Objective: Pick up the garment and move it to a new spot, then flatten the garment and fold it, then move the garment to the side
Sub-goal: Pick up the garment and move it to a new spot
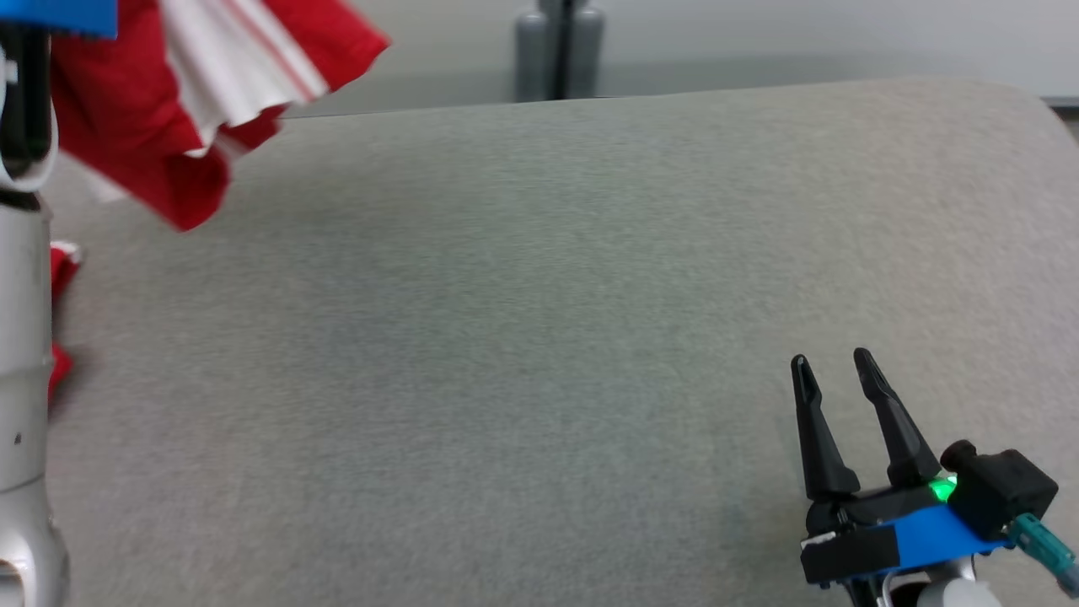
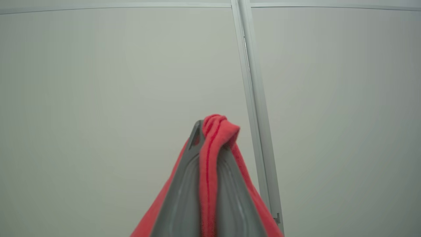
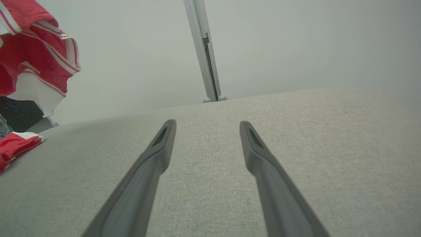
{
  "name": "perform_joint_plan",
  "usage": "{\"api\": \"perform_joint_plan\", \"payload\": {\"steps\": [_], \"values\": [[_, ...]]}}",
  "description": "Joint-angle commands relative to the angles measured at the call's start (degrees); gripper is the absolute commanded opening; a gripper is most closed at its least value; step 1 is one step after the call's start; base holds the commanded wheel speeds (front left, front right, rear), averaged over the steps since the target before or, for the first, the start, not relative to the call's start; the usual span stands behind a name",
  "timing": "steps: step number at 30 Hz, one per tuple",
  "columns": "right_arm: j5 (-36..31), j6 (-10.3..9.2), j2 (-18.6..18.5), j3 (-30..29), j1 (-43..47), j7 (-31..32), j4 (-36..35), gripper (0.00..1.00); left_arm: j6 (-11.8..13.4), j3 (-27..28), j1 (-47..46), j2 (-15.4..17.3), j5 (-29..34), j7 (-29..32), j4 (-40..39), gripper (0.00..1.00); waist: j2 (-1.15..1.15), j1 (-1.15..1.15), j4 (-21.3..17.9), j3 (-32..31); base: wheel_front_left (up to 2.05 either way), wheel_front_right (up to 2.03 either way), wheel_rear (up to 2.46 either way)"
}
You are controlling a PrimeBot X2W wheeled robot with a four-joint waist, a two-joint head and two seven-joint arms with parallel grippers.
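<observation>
1. Garment, red with white stripes, hung at upper left, lower end above grey worktop.
2. Left gripper was clamped on a garment fold.
3. Right gripper sat lower right, fingers apart, empty.

You've got two garments, two hands, left hand and right hand, one table under them, and one post beyond the right hand's fingertips.
</observation>
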Motion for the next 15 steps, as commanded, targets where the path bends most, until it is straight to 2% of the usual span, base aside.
{"api": "perform_joint_plan", "payload": {"steps": [1,7,10,15], "values": [[0.58,0.12,-0.29,0.41,-0.37,-0.68,0.68,1.00,-0.10,-0.96,-1.57,-0.66,0.37,1.21,-2.28,0.00,0.01,0.01,-2.74,-1.02,0.00,0.00,0.00],[2.51,0.13,-0.26,1.35,-1.40,-1.93,2.98,1.00,0.28,-5.33,-3.98,-4.42,0.62,5.57,-8.64,0.00,0.01,0.01,-9.17,-0.03,0.00,0.00,0.00],[3.27,0.13,-0.27,1.79,-1.89,-2.28,3.84,1.00,0.14,-7.06,-3.23,-5.40,0.70,6.41,-8.45,0.00,0.01,0.01,-11.74,0.78,0.00,0.00,0.00],[3.79,0.13,-0.26,2.15,-2.56,-2.50,4.38,1.00,-0.10,-9.99,1.34,-6.78,0.06,6.30,-5.60,0.00,0.01,0.01,-13.51,1.96,0.00,0.00,0.00]]}}
